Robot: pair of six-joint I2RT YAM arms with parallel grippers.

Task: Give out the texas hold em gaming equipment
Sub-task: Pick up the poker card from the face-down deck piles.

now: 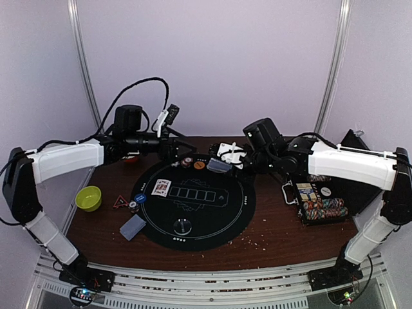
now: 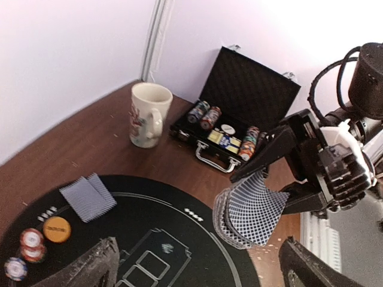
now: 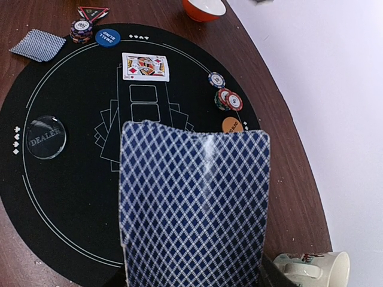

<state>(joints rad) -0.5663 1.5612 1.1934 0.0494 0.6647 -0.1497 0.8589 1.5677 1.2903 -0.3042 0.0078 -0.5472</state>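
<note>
deck (image 2: 248,209): fanned blue-backed cards, held above the far side of the black mat (image 1: 193,225)
right gripper (image 2: 278,182): clamped on the deck's end
left gripper (image 2: 200,269): jaws wide, empty, facing the deck
dealt: face-up card (image 3: 145,66) at the slot row's end; face-down cards (image 2: 88,197) at the mat's rim
step: dealing, probably between cards
next: pinch only the top card and slide it clear of the fan

White arm shells (image 1: 64,159), black joints (image 1: 18,183), black right end effector (image 2: 263,188) (looping black cables (image 1: 138,82)).

A face-up card (image 1: 161,187) lies on the left of the mat (image 1: 219,222), a dealer disc (image 1: 183,226) at its front, a deck of cards (image 1: 219,165) above its far edge.
</note>
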